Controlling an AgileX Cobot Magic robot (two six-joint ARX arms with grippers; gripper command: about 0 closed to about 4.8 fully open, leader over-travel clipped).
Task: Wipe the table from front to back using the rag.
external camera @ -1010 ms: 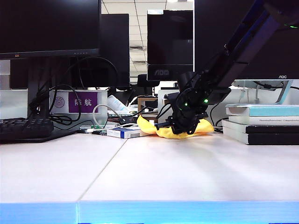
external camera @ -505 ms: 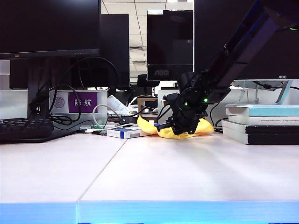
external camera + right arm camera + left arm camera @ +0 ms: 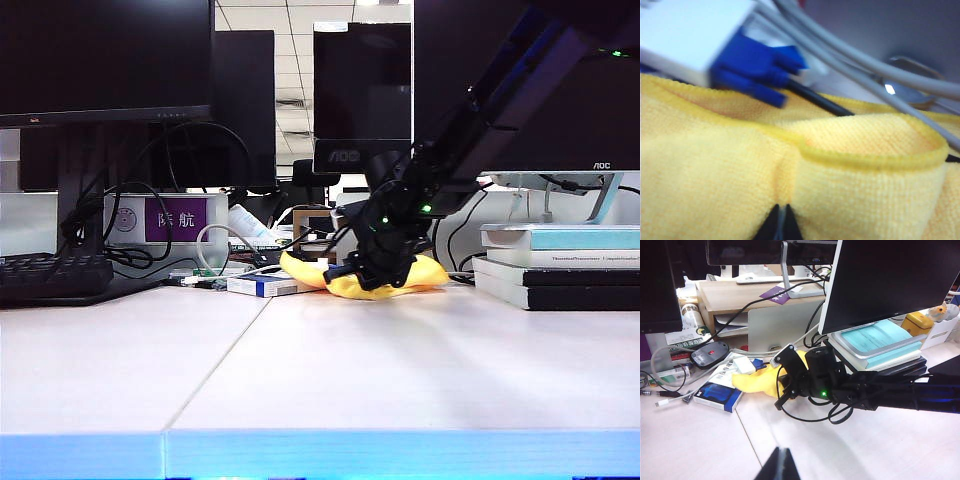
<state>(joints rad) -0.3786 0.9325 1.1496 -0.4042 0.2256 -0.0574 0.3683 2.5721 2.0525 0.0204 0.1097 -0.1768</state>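
The right gripper (image 3: 372, 268) is sitting at the far end of the table (image 3: 400, 370), its arm slanting down from the upper right of the exterior view. Its jaws are pinched together on the rag (image 3: 425, 278), which is lying bunched on the table top at the back, between a small white-and-blue box (image 3: 262, 285) on one side and a stack of books (image 3: 560, 265) on the other. In the right wrist view the two dark fingertips (image 3: 780, 226) are meeting with no gap, buried in a ridge of the yellow rag (image 3: 790, 175), and the cloth is folding up into a raised hem just past them. A blue cable plug (image 3: 752, 70) with grey cords is lying just beyond the rag (the picture is blurred there).

The left gripper (image 3: 779, 467) is hanging well back over the nearer part of the table (image 3: 700, 445), its tips closed to a single dark point and holding nothing. From its camera the right gripper (image 3: 790, 382) is showing as a black mass with a green light, pressing on the rag (image 3: 760, 382), with the box (image 3: 715, 396) beside the cloth and the books (image 3: 875, 342) under a monitor behind the arm.

The table's front half is lying bare, its seam running back toward the rag.
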